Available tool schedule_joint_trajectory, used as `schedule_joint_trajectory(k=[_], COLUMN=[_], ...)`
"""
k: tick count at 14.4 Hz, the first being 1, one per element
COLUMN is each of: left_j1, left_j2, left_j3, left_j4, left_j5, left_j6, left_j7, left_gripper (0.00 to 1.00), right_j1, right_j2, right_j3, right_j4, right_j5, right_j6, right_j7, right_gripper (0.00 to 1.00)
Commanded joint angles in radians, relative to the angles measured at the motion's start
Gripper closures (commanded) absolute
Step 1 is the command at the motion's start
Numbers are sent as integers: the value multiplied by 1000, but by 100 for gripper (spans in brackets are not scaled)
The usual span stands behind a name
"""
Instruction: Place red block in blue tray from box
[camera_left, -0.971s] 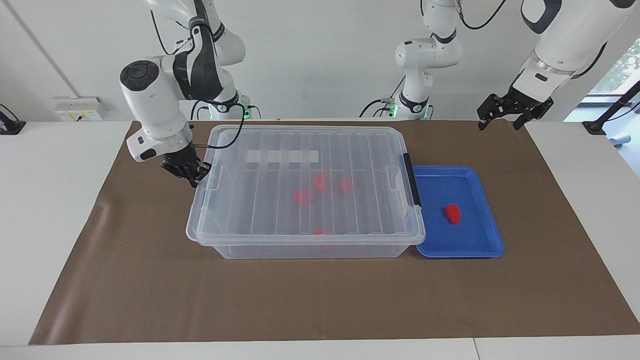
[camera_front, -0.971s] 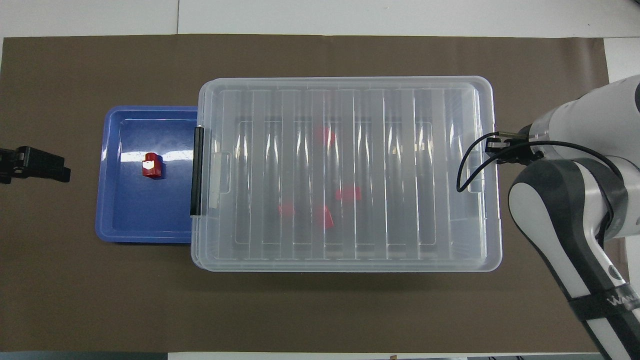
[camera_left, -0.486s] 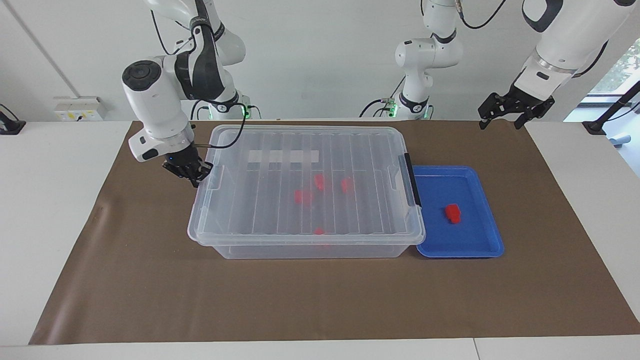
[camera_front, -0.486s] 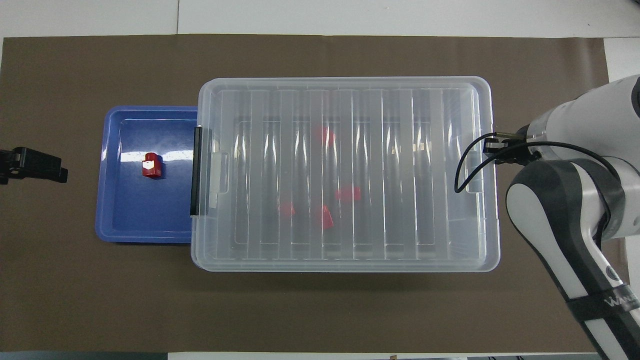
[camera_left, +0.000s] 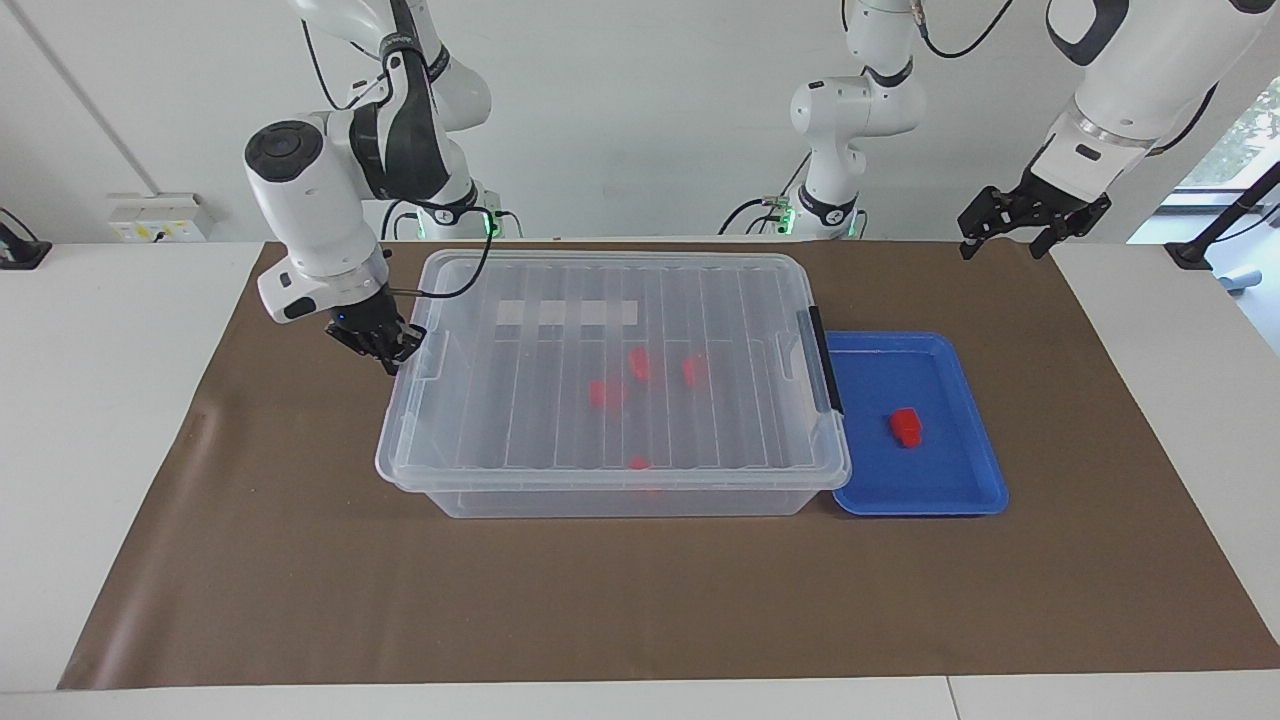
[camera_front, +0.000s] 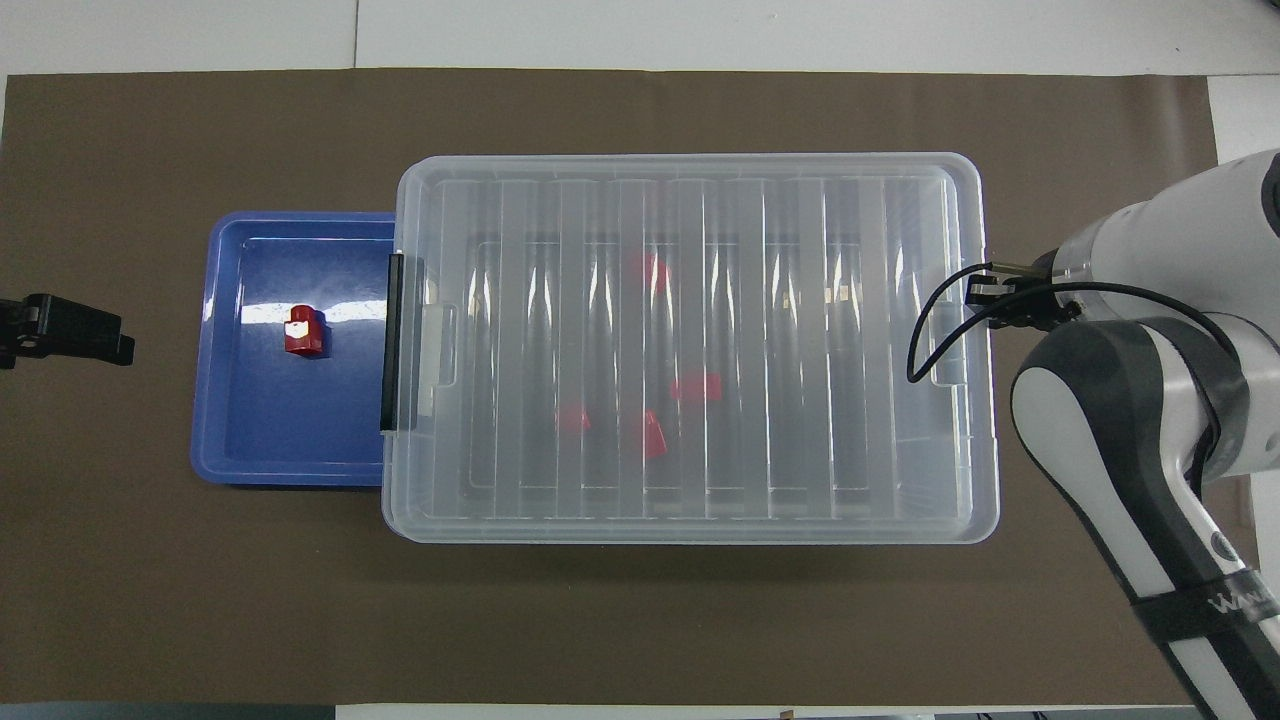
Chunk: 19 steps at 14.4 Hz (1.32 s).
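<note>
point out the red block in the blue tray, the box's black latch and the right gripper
red block (camera_left: 906, 425), facing view, its top face
blue tray (camera_left: 940, 490), facing view, bare floor by its rim
black latch (camera_left: 826, 360), facing view, middle of the strip
right gripper (camera_left: 392, 357), facing view, at its fingertips

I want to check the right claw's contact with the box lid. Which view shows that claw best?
The facing view: the right claw shows whole, shut at the end edge of the box lid. In the overhead view the arm's own wrist hides it.
</note>
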Motion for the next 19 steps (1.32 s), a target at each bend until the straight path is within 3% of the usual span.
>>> schedule_joint_trajectory(k=[1,3,7,12,13,15,19], left_j1=[-12,-12,-10,-10,-10,-10,-10], left_j2=[-20,-20,-20,-20,-22,-20,-20], left_j3=[13,13,13,13,13,13,13], left_j4=[-26,-26,-26,-26,-26,-26,-26], left_j5=[-11,-11,-11,-11,-11,-11,-11], left_j6=[8,8,8,8,8,8,8], left_j7=[6,6,6,6,5,5,5], left_gripper=[0,0,0,0,0,0,0], right_j1=[1,1,-21,-86,-99,-142,-142], right_j2=[-22,-19,10,-28,-28,-40,-40], right_j3=[8,8,3,-6,-8,-6,0], right_j4=[-18,-5,182,319,347,338,348], right_j5=[9,7,3,9,9,9,4], right_j6=[-8,-28,-229,-431,-479,-499,-493], right_j7=[24,19,-20,-132,-158,-227,-241], right_gripper=[100,100,100,100,88,0,0])
